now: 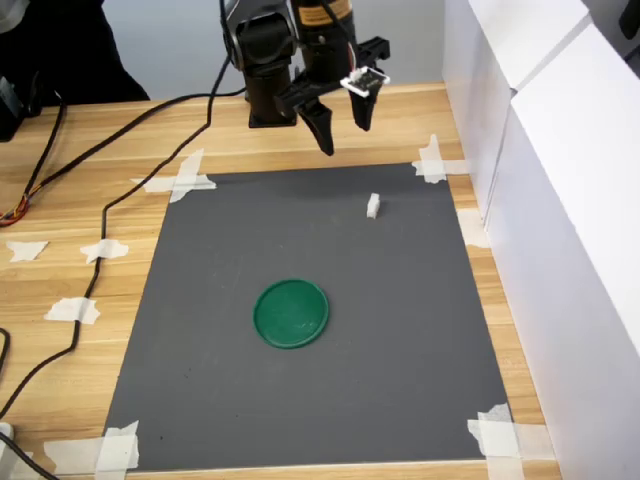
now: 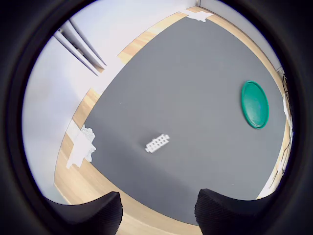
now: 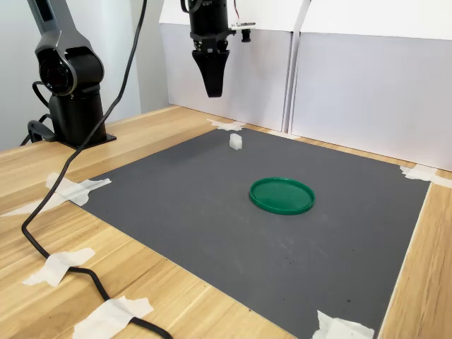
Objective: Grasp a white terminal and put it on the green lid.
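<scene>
Lying across the left of the light wooden desk (image 1: 60, 205) in the first exterior view: a black cable (image 1: 100, 235), with strips of white tape (image 1: 178, 181) pinning the corners of a dark grey rectangular mat (image 1: 300, 400). Resting flat near the mat's middle in both exterior views: the flat round dark green plastic lid (image 1: 291, 313) (image 3: 282, 195), nothing lying on it. Hanging above the mat's far edge: the black robot hand (image 1: 343, 127), its two fingers spread apart and gripping nothing. Standing alone on the mat to the right of the lid in the first exterior view, well apart from it and lower than the hand: the tiny white plastic terminal block (image 1: 373, 206) (image 2: 157, 143). Closing off the right side: white foam boards (image 1: 560, 190).
</scene>
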